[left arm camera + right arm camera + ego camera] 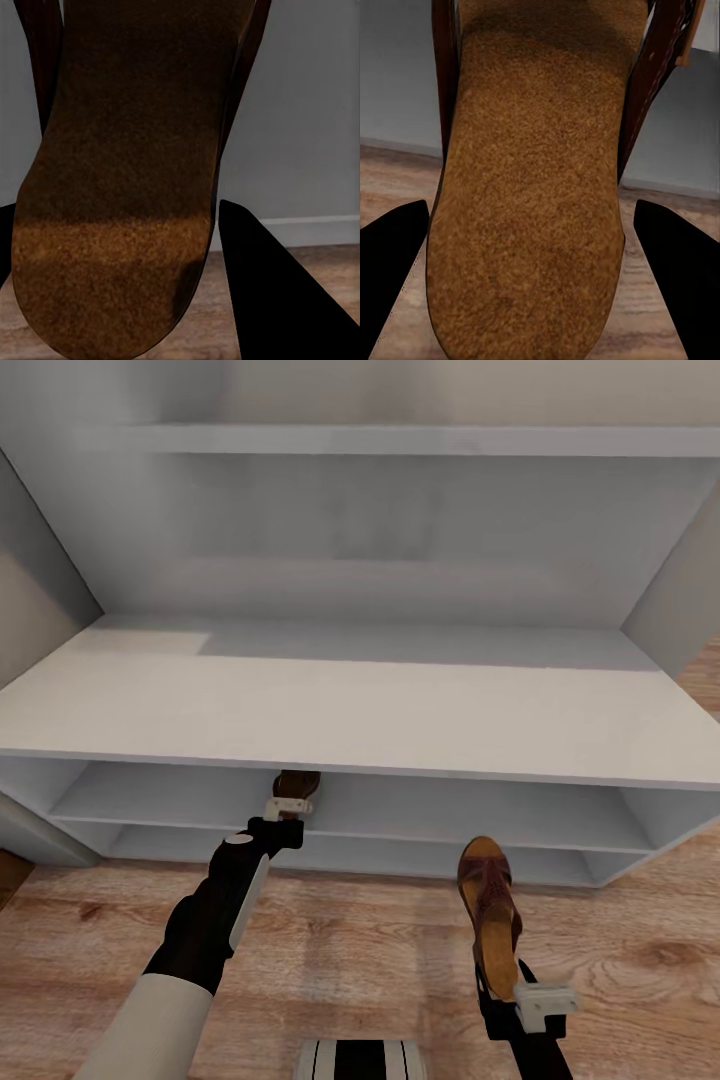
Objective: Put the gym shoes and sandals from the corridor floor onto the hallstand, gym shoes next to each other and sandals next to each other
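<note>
The white hallstand (360,710) stands right in front of me, with a thick flat top and two shallow tiers below it. My left gripper (288,807) is shut on a dark brown sandal (297,783), whose front end is tucked under the top's edge at the upper tier. Its tan footbed (127,187) shows close up between the black fingers (277,300). My right gripper (500,982) is shut on the other sandal (490,905) by its heel, toe towards the rack, over the corridor floor (350,940). That sandal's footbed (532,210) lies between the fingers (390,277). The gym shoes are out of view.
A tall back panel and a high shelf (400,440) rise behind the hallstand's top. Grey walls flank the unit on both sides. Wood-plank floor runs between my base (362,1058) and the lower tier (350,855).
</note>
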